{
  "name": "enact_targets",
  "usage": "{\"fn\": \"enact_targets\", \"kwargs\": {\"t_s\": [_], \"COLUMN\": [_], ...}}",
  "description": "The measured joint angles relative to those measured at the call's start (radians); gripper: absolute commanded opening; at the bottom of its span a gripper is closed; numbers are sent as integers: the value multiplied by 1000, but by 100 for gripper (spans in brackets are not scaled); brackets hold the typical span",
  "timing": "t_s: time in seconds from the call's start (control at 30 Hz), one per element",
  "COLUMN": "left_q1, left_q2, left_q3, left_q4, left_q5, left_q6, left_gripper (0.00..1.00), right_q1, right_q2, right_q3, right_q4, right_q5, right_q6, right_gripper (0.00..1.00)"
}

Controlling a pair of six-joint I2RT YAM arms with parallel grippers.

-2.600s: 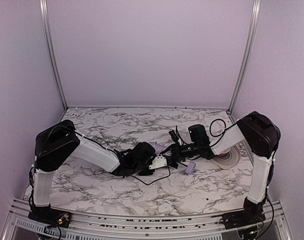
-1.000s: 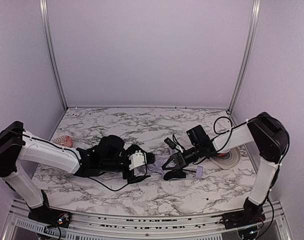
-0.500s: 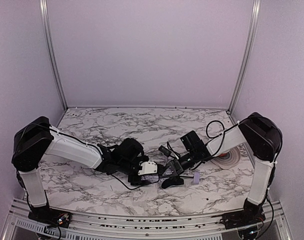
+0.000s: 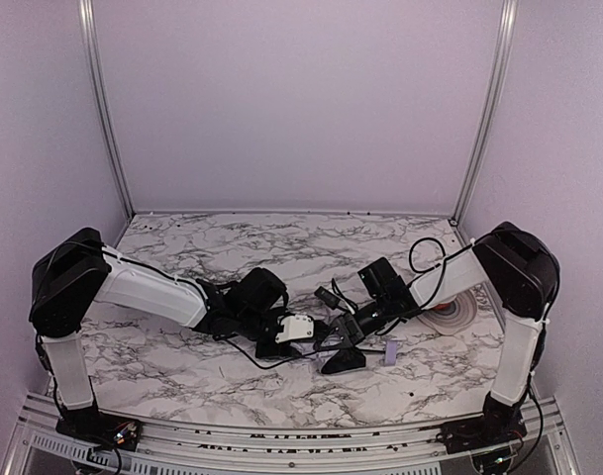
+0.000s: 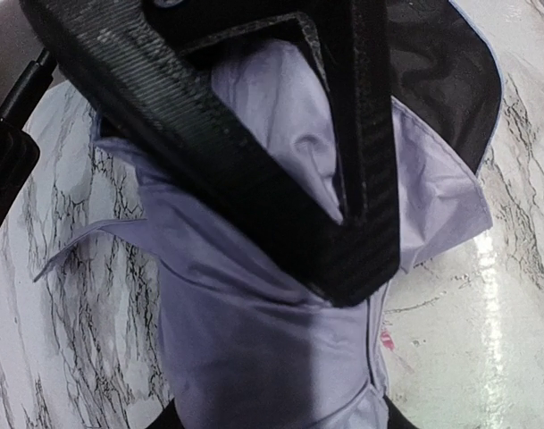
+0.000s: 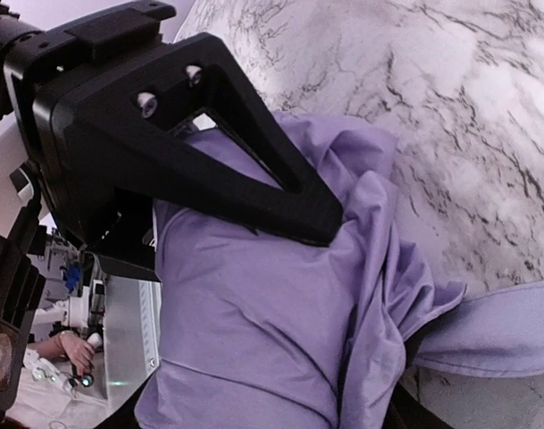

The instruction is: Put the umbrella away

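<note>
The umbrella (image 4: 343, 361) lies bunched on the marble table between my two grippers, black inner side showing, with its small lavender handle (image 4: 390, 351) to the right. My left gripper (image 4: 303, 334) comes in from the left and my right gripper (image 4: 335, 332) from the right, almost touching. In the left wrist view the lavender fabric (image 5: 254, 340) fills the space between my left gripper's (image 5: 276, 416) jaws. In the right wrist view the fabric (image 6: 254, 331) is bundled between my right gripper's (image 6: 263, 416) jaws. Only my left gripper is shut on it; my right gripper is opening.
An orange-and-white bowl (image 4: 453, 315) sits at the right, behind the right forearm. Black cables (image 4: 251, 358) trail on the table under the left arm. Walls enclose the table at the back and both sides.
The left arm moved slightly toward the front. Both grippers are wider open than before, and the bundle has shifted slightly toward the front.
</note>
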Motion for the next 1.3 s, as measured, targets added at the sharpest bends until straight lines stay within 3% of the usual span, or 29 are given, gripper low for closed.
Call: {"fn": "enact_targets", "kwargs": {"t_s": [0.07,0.2,0.3,0.57,0.8,1.03,1.13,1.2,1.3], "left_q1": [0,-2,-4,-11,-42,-60,-69,-77,-85], "left_q2": [0,0,0,-2,-16,-22,-24,-27,-28], "left_q3": [0,0,0,0,-16,-21,-24,-26,-27], "left_q4": [-3,-10,-15,-35,-37,-37,-37,-36,-36], "left_q5": [4,5,10,12,-49,-90,-110,-128,-149], "left_q6": [1,6,13,20,68,100,114,121,127], "left_gripper": [3,0,0,0,0,0,0,0,0], "right_q1": [-1,-7,-25,-121,-198,-214,-248,-259,-253], "right_q2": [-2,-40,-104,-300,-414,-533,-549,-523,-439], "right_q3": [0,0,0,0,1,1,9,47,157], "right_q4": [7,8,0,-7,-10,206,294,266,106], "right_q5": [1,15,41,145,424,629,639,620,637], "right_q6": [-4,-25,-49,-92,-153,-174,-146,-131,-85], "right_gripper": [81,99,100,100,100,99,73,67,67]}}
